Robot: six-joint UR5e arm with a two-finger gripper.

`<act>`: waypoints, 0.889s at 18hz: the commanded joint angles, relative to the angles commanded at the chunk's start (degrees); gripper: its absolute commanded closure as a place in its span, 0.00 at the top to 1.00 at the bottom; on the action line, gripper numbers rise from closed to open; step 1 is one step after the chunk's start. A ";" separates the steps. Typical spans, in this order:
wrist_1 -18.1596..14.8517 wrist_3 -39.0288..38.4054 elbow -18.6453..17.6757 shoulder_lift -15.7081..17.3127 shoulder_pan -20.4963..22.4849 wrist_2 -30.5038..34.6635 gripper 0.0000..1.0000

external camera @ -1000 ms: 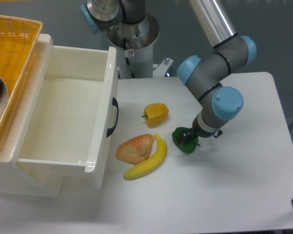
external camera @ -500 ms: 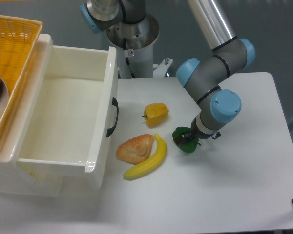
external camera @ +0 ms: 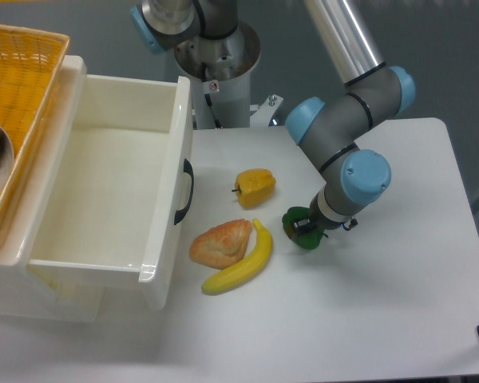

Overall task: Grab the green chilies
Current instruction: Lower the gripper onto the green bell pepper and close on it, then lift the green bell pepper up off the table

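Directly under the hand (external camera: 307, 227) — the green chilies (external camera: 297, 233)

A white table (external camera: 399, 311) with rounded corners carries everything. Near its middle lie a yellow pepper (external camera: 255, 187), a croissant (external camera: 221, 242) and a yellow banana (external camera: 239, 267), the banana touching the croissant's right edge. Just right of the banana's upper tip sit the green chilies (external camera: 300, 227), a dark glossy toy. On the left side stands a white plastic drawer (external camera: 112, 199), pulled open, black handle facing the fruit.
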 joint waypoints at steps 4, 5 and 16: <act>-0.09 0.35 0.35 0.88 0.09 0.44 0.65; 0.00 0.35 0.53 1.05 0.00 0.87 0.65; -0.70 6.23 3.52 3.95 -3.16 1.76 0.64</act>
